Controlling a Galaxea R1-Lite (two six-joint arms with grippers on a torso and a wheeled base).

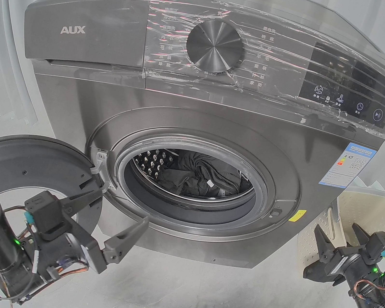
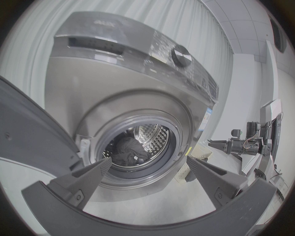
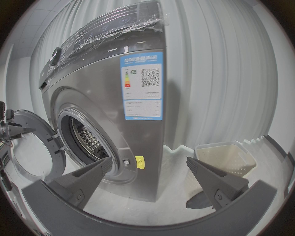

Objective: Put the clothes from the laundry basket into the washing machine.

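The washing machine (image 1: 219, 112) stands in the middle of the scene, against a pale pleated curtain (image 1: 3, 30). Its round door (image 1: 20, 156) is swung fully open to the left. Inside the drum (image 1: 151, 164), dark clothes (image 1: 198, 175) lie in a crumpled heap on the drum's floor, towards its far side. The cream laundry basket (image 1: 374, 208), with perforated walls, sits on the floor just beside the machine's right side, slightly farther back than its front. The left gripper (image 1: 122, 207) hangs low at the near left, in front of the open door and just left of the drum opening. Its jaws are spread wide and grasp nothing. The right gripper (image 3: 148, 160) hangs at the near right, close to the basket's near wall, pointing towards the machine's right front corner. Its jaws are likewise released and empty. On the front panel are a large round dial (image 1: 215, 46), a blue label (image 1: 347, 164) at the right edge and a small yellow sticker (image 1: 297, 215) beside the door ring.
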